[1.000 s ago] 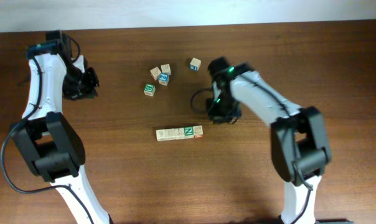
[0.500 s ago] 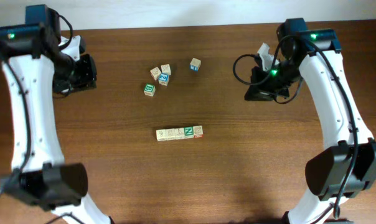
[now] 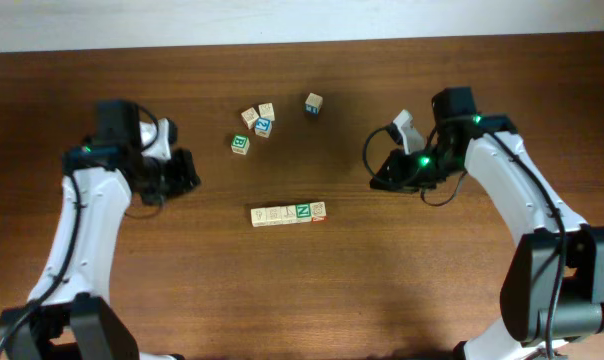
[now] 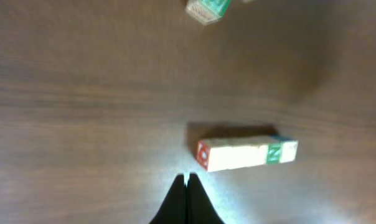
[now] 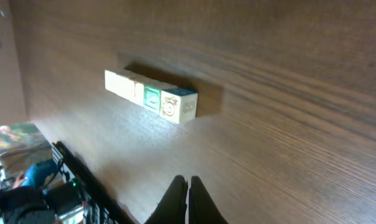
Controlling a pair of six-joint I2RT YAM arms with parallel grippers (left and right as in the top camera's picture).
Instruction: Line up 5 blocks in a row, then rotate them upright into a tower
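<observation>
Five blocks (image 3: 288,213) lie in one tight row at the middle of the table (image 3: 402,290), green N face up. Clenched and empty, the left pincer (image 4: 187,180) and right pincer (image 5: 188,182) flank it, touching nothing. Whether any rotation is done cannot be judged.

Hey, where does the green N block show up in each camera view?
Overhead: green N block just below centre, second from the row's right end.
Left wrist: green N block right of centre, second from the right end.
Right wrist: green N block upper left, second from the nearer end.
Shared landmark: the row of blocks holding it.
</observation>
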